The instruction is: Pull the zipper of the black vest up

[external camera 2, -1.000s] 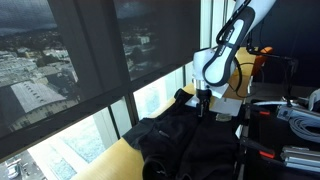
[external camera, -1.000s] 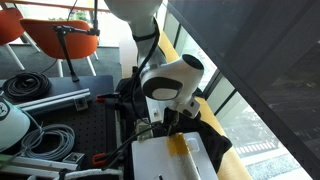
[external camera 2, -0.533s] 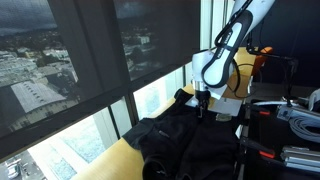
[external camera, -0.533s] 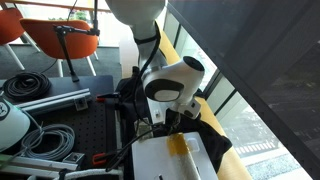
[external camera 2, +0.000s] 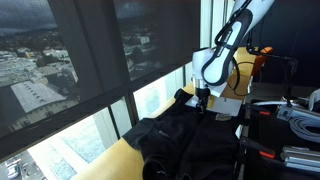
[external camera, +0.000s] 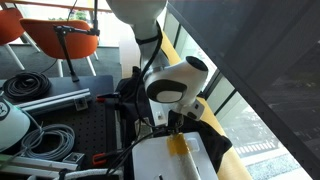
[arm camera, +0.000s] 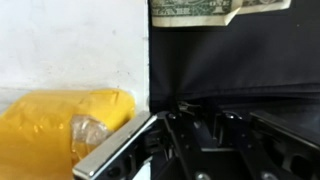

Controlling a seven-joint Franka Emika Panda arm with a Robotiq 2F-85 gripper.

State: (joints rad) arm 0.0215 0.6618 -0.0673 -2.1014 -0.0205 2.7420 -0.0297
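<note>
The black vest point(external camera 2: 185, 135) lies rumpled on a yellow ledge by the window, and its matte fabric point(arm camera: 235, 60) fills the right of the wrist view. My gripper point(external camera 2: 203, 100) points down at the vest's end nearest the arm. From the opposite side the gripper point(external camera: 172, 122) sits low between the white box and the vest point(external camera: 208, 135). In the wrist view the gripper point(arm camera: 190, 115) has its dark fingers close together at a fold of the fabric. The zipper pull can just be made out against the black cloth, between the fingers, and something is most likely pinched.
A white box point(external camera: 170, 160) with a metal edge point(arm camera: 115, 150) lies beside the vest, with a yellow patch point(arm camera: 60, 120) on it. A banknote point(arm camera: 200, 10) lies on the vest. Coiled cables point(external camera: 25, 85) and an orange chair point(external camera: 60, 40) are behind the arm. Window glass point(external camera 2: 90, 70) borders the ledge.
The wrist has shifted slightly toward the vest in an exterior view. The fingers have drawn closer together over the fabric.
</note>
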